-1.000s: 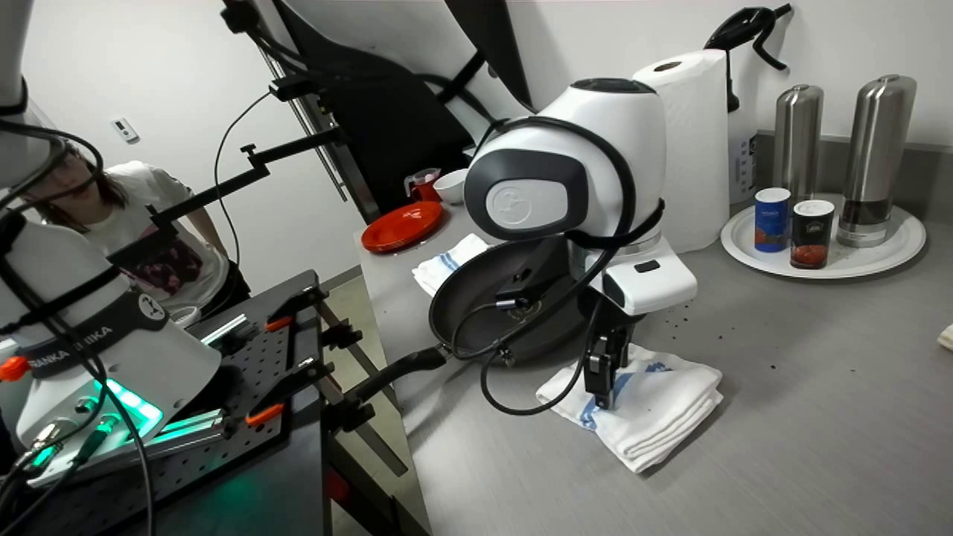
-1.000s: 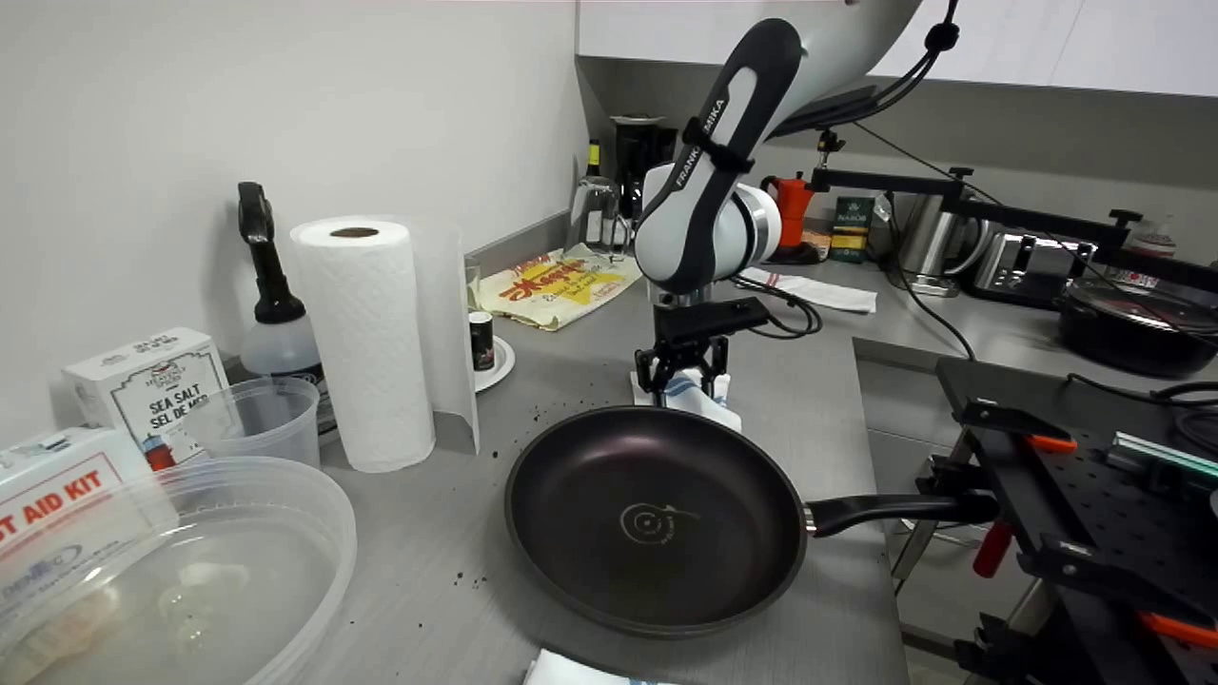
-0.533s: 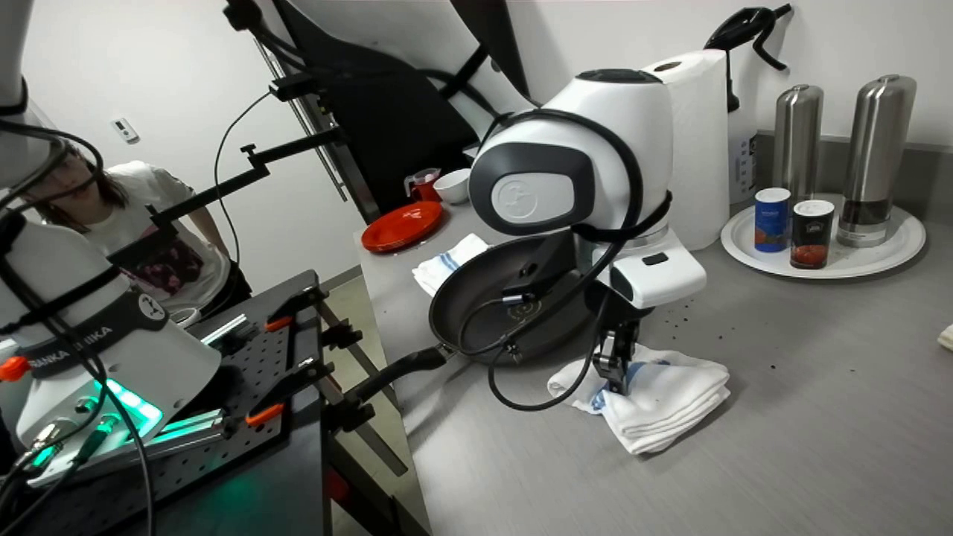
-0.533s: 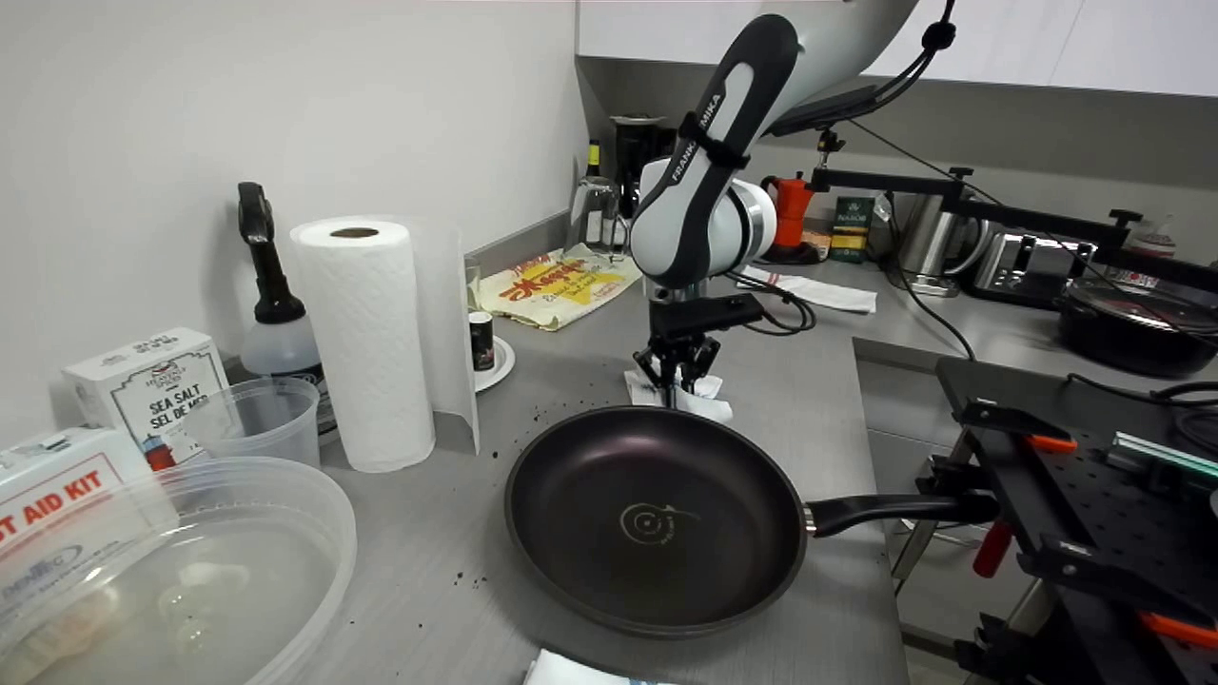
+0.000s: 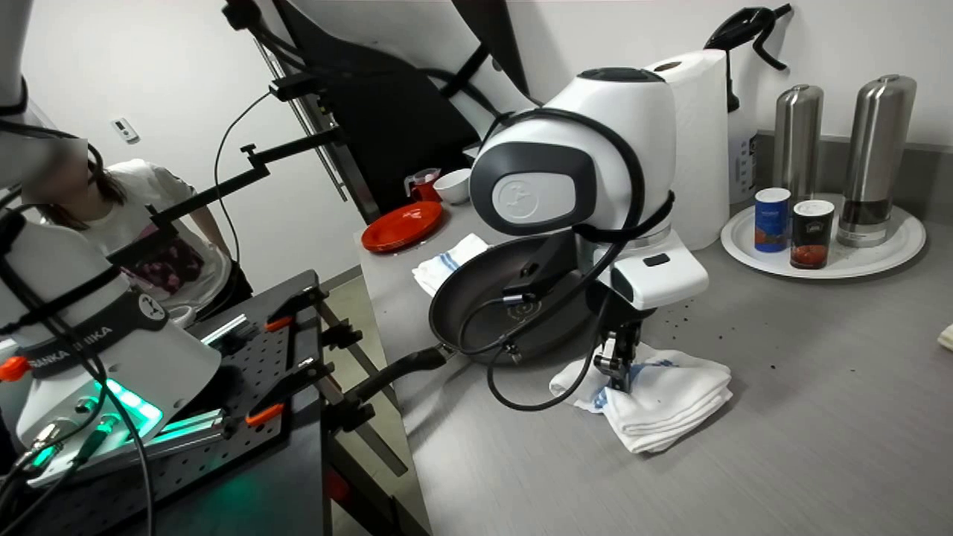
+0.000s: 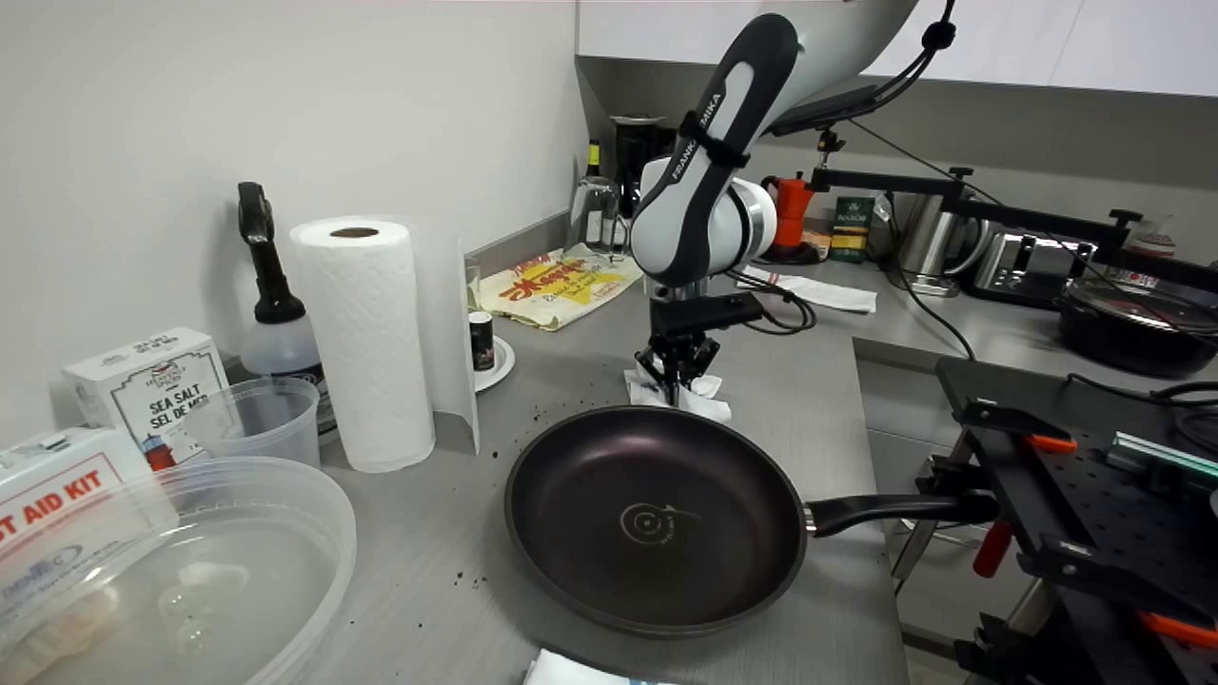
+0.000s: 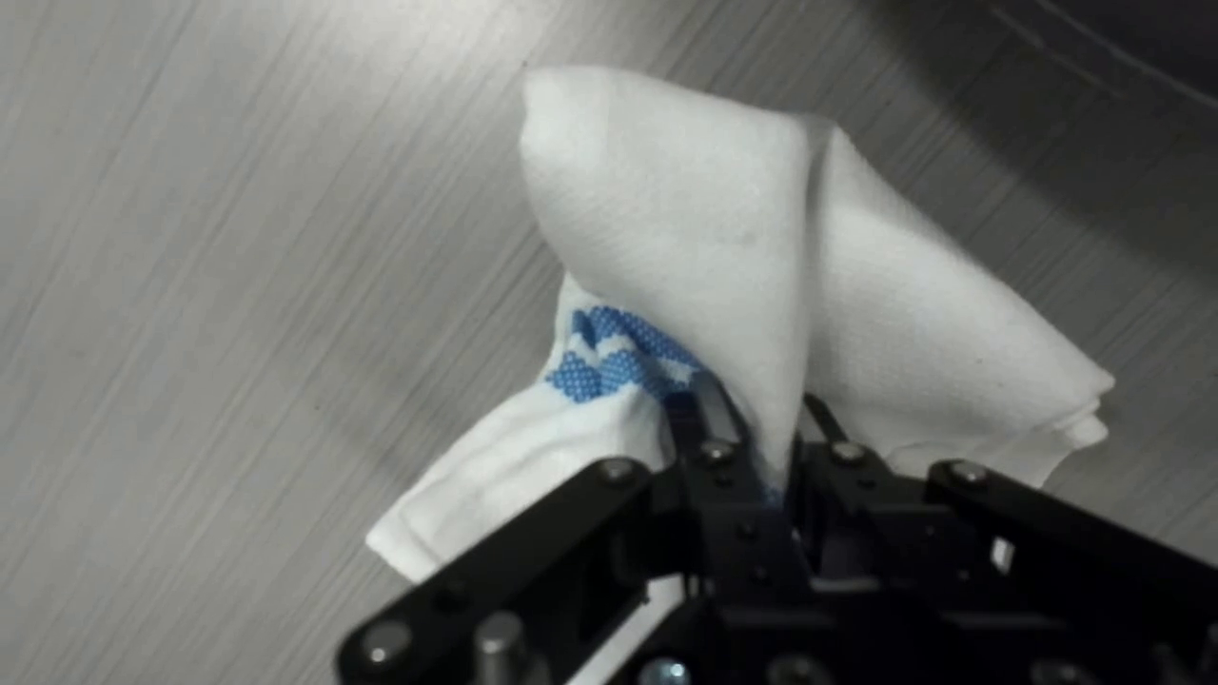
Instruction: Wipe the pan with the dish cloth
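Observation:
In the wrist view my gripper (image 7: 756, 411) is shut on the dish cloth (image 7: 666, 190), a white folded cloth with blue stripes. A pinched fold rises between the two fingers, and the rest spreads on the counter. The same cloth (image 5: 674, 402) shows under the gripper (image 5: 618, 381) in an exterior view; the pan partly hides it (image 6: 706, 406) from elsewhere. The pan (image 6: 657, 580), round and dark with a long black handle (image 6: 894, 511), rests on the counter right beside the cloth. Its inside holds nothing. Part of its dark edge (image 7: 1156, 43) enters the wrist view's top right corner.
Another folded white cloth (image 5: 449, 263) lies past the pan, near red plates (image 5: 402, 225). A paper towel roll (image 6: 366, 352) and a clear plastic tub (image 6: 190, 580) stand along the wall side. A white plate (image 5: 823, 260) bears shakers and two mills. Dark crumbs dot the counter.
The jaws have closed on the dish cloth, bunching its middle into a fold. Gripper and cloth have shifted slightly, rightward in an exterior view. The pan has stayed put.

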